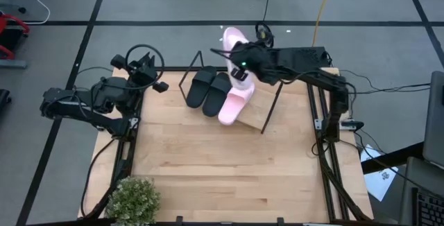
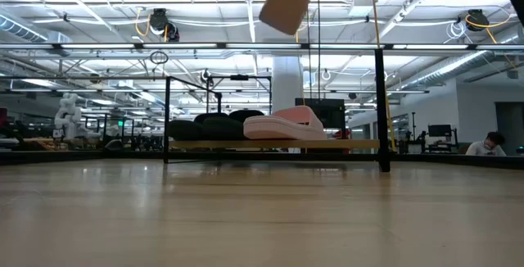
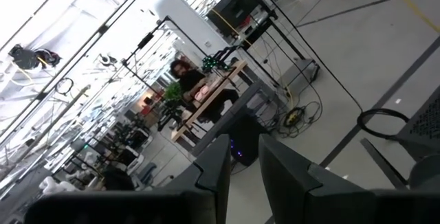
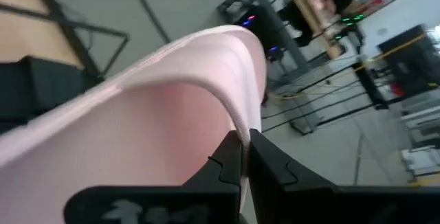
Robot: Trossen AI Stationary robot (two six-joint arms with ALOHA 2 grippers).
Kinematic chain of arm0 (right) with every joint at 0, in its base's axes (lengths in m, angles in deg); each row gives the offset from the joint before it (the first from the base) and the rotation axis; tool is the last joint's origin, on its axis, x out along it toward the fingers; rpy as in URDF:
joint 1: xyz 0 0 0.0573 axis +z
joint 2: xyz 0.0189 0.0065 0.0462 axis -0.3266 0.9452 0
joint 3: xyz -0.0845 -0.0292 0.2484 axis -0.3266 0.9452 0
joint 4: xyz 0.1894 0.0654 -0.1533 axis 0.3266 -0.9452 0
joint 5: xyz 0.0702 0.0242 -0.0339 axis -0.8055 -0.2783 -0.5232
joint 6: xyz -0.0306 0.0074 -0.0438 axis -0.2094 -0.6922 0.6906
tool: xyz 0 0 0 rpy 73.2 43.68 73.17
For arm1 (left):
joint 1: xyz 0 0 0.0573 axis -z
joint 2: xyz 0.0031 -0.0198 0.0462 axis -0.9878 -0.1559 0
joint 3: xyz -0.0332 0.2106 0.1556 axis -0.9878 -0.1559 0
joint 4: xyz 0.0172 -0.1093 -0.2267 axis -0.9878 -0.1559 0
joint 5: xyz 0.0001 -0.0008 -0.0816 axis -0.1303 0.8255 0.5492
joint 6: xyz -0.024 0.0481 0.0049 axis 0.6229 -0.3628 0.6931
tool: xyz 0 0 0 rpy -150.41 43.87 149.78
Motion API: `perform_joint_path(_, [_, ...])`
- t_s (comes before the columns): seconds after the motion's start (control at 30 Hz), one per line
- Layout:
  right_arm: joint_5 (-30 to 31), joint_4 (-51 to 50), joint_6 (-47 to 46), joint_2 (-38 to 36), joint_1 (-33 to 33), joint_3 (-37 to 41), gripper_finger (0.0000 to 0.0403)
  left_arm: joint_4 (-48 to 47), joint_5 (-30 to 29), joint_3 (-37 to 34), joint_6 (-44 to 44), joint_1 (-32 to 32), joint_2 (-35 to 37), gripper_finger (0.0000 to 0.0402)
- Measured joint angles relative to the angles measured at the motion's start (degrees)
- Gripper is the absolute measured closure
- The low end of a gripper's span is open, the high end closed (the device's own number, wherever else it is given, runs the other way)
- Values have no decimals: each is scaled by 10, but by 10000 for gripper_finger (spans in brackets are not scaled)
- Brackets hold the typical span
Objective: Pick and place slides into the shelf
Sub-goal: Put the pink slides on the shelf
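The shelf (image 1: 260, 111) stands at the far middle of the table, also visible in the low view (image 2: 360, 144). On its board lie the two black slides (image 1: 208, 89) (image 2: 209, 126), with one pink slide (image 1: 232, 107) (image 2: 286, 124) to their right. The second pink slide (image 1: 232, 39) (image 2: 286, 1) is in the air above the shelf's far side, held by my right gripper (image 1: 240, 65) (image 4: 244, 152), which is shut on it. My left gripper (image 1: 142, 65) (image 3: 244, 162) waits at the table's far left corner, open by a narrow gap and empty. My right gripper pinches a thin curved edge (image 4: 242, 117) of the pink slide between its two fingers; whether that edge belongs to the strap or the sole, I cannot tell. The slide is lifted clear, high above the shelf, and reaches past the fingers toward the table's far edge.
A small potted plant (image 1: 132, 198) sits at the near left corner. The near half of the wooden tabletop (image 1: 222, 170) is bare. Black frame rails (image 1: 326, 157) run along both sides. Cables lie on the floor beyond the far edge.
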Motion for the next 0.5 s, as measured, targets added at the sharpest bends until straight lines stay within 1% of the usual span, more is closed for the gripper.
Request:
perform_joint_path(0.07, [-19, -17, -13, 16, 0, -5, 403, -1, 4, 0, -1, -4, 0, 316])
perform_joint_path(0.13, [-39, -59, -49, 27, -1, -5, 403, -1, 4, 0, -1, -7, 0, 316])
perform_joint_path(0.2, [-53, -119, -99, 35, -3, -5, 403, -2, 6, 0, 1, -9, 0, 316])
perform_joint_path(0.33, [-76, -250, -229, 47, -3, -4, 403, -4, 7, 0, 14, -10, 0, 316])
perform_joint_path(0.37, [-89, -254, -255, 47, -3, 0, 403, -4, 7, 0, 15, -10, 0, 316])
perform_joint_path(0.43, [-121, -244, -277, 43, 0, 10, 403, -6, 7, 0, 16, -11, 0, 316])
perform_joint_path(0.5, [-131, -248, -303, 43, 5, 12, 403, -7, 10, 0, 16, -10, 0, 316])
